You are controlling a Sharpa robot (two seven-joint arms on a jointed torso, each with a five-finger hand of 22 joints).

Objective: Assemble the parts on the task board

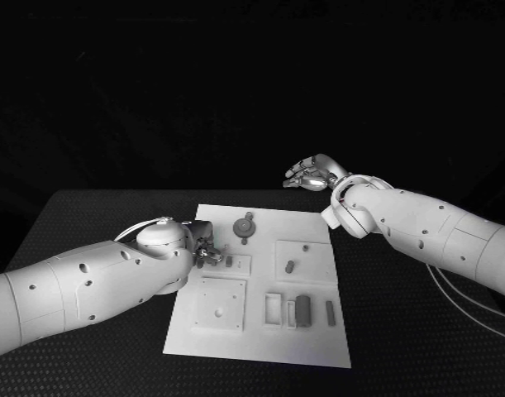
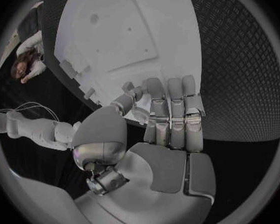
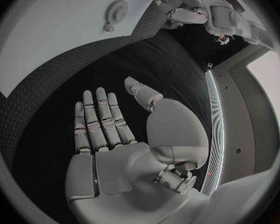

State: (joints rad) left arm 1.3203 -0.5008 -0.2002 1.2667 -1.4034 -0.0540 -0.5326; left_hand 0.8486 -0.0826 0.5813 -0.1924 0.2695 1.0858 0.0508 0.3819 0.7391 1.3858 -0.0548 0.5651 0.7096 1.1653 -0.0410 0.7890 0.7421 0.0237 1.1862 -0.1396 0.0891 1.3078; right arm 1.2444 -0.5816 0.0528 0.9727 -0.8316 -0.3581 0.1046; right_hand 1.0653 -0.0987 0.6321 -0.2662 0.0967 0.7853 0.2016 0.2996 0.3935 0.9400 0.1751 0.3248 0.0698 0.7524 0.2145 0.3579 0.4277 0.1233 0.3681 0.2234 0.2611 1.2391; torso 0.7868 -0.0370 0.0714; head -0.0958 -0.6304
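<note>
Task board [image 1: 264, 331] beneath left hand [image 1: 208, 251]

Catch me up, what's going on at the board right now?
The robot is working at the white task board on the black table. Its left robot hand is down at the board's left side, fingers curled by a small part; whether it grips the part cannot be told. The right robot hand hangs open beyond the board's far right corner, holding nothing. Other parts, including a round gear-like piece, lie on the board.
</note>
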